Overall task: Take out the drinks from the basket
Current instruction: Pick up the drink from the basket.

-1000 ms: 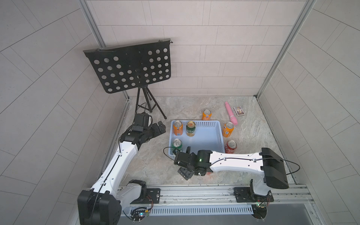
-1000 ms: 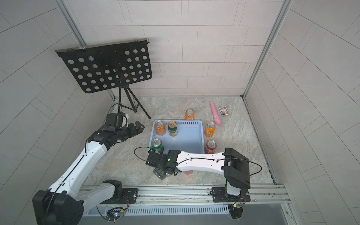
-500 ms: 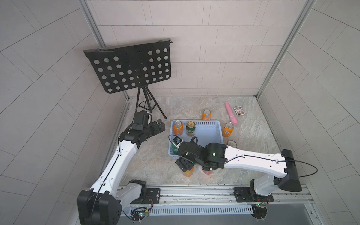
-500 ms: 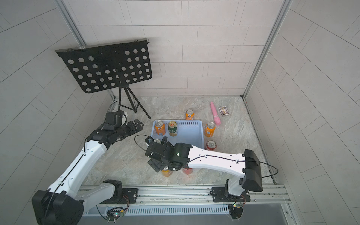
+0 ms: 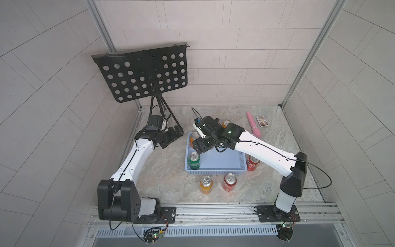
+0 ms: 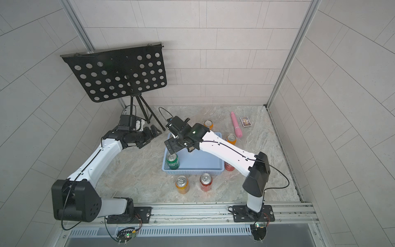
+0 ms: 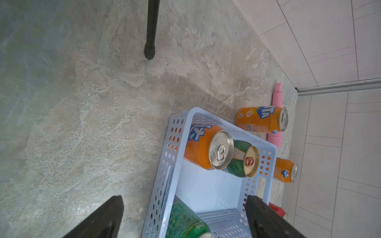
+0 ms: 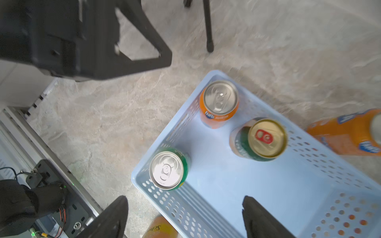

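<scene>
Marble surface, basket (image 8: 257, 185) with three cans (image 8: 219, 103) beneath spread right claw (image 8: 184, 199)

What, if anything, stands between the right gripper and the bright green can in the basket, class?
Nothing visible does. The right gripper hangs open above the basket, and the bright green can stands upright in a corner with its top uncovered. The orange can and dark green-gold can stand apart from it.
</scene>
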`<state>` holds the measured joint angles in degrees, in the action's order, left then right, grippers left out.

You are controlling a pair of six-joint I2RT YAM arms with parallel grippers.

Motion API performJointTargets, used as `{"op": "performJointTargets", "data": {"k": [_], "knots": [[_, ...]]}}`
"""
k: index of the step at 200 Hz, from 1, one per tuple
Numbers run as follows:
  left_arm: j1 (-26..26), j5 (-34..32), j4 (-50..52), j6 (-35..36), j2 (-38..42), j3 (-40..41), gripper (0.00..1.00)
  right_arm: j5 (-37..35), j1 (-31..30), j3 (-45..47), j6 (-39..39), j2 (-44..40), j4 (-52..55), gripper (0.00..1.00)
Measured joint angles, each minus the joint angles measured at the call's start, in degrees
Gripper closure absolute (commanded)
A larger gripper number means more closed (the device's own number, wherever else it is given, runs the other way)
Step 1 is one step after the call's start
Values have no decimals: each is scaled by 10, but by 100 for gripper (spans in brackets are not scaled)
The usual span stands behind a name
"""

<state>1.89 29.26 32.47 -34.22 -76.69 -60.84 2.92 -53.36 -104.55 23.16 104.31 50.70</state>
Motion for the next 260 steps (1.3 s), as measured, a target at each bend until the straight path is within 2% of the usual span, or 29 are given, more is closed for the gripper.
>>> {"op": "performJointTargets", "data": {"k": [33,45,134,208,234,260], "knots": [[-82,35,2,2,17,54,0,33,-3,-16,5,68,17,13],[-96,36,6,3,17,57,0,43,-3,-29,7,88,23,13],[-97,57,-10,-3,31,71,0,48,-21,-88,8,144,60,12],[-97,62,-20,-7,32,75,0,43,-21,-94,7,189,77,13],[-97,63,-23,-8,32,75,0,44,-21,-98,6,199,78,16],[-97,63,-23,-9,32,75,0,45,-22,-99,4,203,78,26]]}}
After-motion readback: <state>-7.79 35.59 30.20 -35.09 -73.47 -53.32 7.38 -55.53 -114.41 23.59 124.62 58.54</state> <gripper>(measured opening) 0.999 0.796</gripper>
